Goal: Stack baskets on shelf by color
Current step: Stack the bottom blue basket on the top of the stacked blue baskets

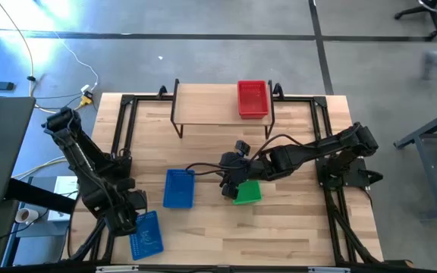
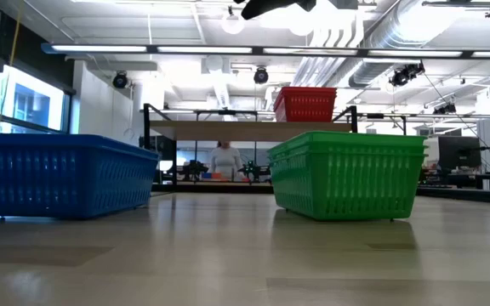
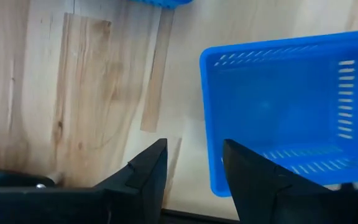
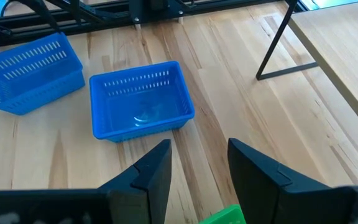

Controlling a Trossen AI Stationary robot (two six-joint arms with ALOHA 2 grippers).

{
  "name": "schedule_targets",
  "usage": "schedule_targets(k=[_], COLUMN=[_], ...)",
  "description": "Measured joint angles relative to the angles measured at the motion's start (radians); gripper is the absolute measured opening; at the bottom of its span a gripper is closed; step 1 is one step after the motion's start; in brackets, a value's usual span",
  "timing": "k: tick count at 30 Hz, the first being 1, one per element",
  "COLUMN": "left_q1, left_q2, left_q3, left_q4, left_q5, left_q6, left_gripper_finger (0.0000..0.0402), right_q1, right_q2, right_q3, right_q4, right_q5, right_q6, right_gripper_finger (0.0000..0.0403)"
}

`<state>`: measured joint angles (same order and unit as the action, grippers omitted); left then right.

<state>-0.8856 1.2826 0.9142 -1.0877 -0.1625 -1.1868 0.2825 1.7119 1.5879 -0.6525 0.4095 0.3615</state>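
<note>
Both arms over the table, fingers spread, nothing gripped.

The left gripper (image 1: 131,214) hangs at the table's near left edge, just beside a blue basket (image 1: 147,233), fingers (image 3: 146,171) parted and empty. A second blue basket (image 1: 179,187) sits at centre. The right gripper (image 1: 232,187) reaches in above the green basket (image 1: 247,192), partly covering it from overhead; its fingers (image 4: 154,169) stand apart, empty. A red basket (image 1: 253,98) sits on the shelf (image 1: 207,105), at its right end.

Bright overhead ceiling lights; window glare at left; soft, faint shadows.
</note>
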Motion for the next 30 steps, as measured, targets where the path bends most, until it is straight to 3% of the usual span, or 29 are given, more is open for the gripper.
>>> schedule_targets(k=[6, 15, 30], left_q1=[-0.001, 0.000, 0.001], left_q2=[0.077, 0.149, 0.259], left_q3=[0.000, 0.000, 0.000], left_q4=[0.053, 0.085, 0.115], left_q5=[0.020, 0.074, 0.074], left_q6=[0.080, 0.073, 0.082], left_gripper_finger=[0.0145, 0.0145, 0.0142], right_q1=[0.000, 0.000, 0.000], right_q2=[0.000, 0.000, 0.000], right_q3=[0.000, 0.000, 0.000], right_q4=[-0.001, -0.001, -0.001], right_q5=[-0.001, -0.001, -0.002], right_q6=[0.000, 0.000, 0.023], right_gripper_finger=[0.0145, 0.0145, 0.0145])
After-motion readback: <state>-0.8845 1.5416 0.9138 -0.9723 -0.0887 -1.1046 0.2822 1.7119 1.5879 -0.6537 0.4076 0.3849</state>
